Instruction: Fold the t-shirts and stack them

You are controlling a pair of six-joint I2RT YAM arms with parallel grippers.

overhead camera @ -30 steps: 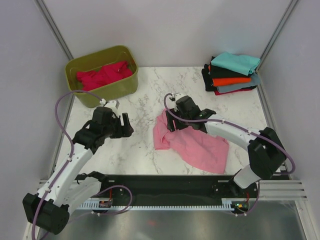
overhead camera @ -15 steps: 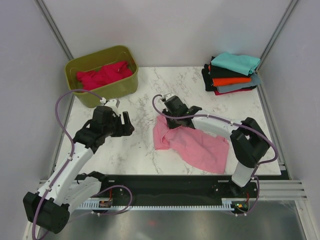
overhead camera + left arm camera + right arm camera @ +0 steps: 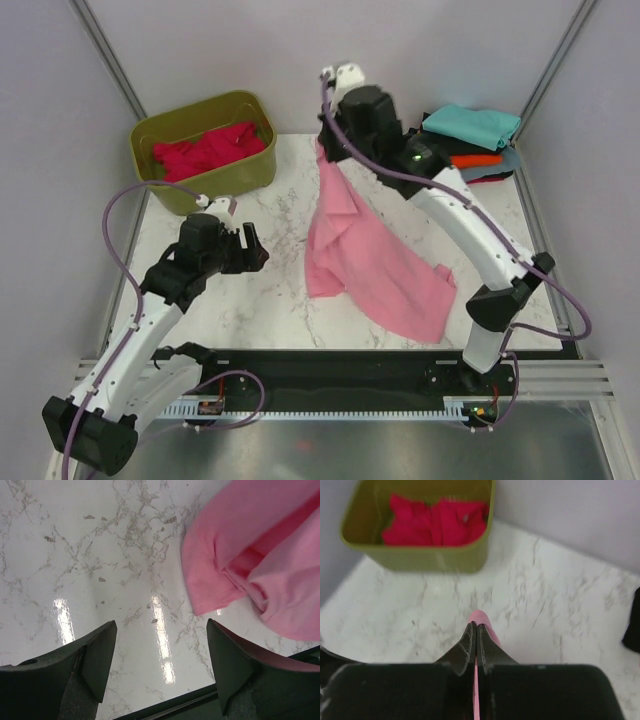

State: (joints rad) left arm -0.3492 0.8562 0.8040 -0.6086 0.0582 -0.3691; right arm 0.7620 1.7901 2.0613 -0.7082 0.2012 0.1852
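Note:
The light pink t-shirt [image 3: 365,255] hangs stretched from a raised corner down to the marble table [image 3: 250,310], where its lower part lies crumpled. High above the table's back middle, my right gripper [image 3: 325,148] is shut on that corner. In the right wrist view the fingertips [image 3: 475,628] pinch a thin pink fold [image 3: 479,616]. To the left of the shirt, low over the table, my left gripper [image 3: 255,248] is open and empty. Its wrist view shows the pink t-shirt's edge [image 3: 260,555] ahead and right of the gripper [image 3: 162,665]. A crimson t-shirt [image 3: 205,150] lies in the tub.
The olive-green tub [image 3: 215,188] stands at the back left, also in the right wrist view [image 3: 420,560]. A folded stack sits at the back right: teal [image 3: 472,122] on top, then black [image 3: 430,145], orange [image 3: 462,160] and grey-blue [image 3: 475,177]. Grey walls enclose three sides.
My right gripper closed on the pink t-shirt's top edge and rose up and back, pulling the cloth taut. The left arm barely moved.

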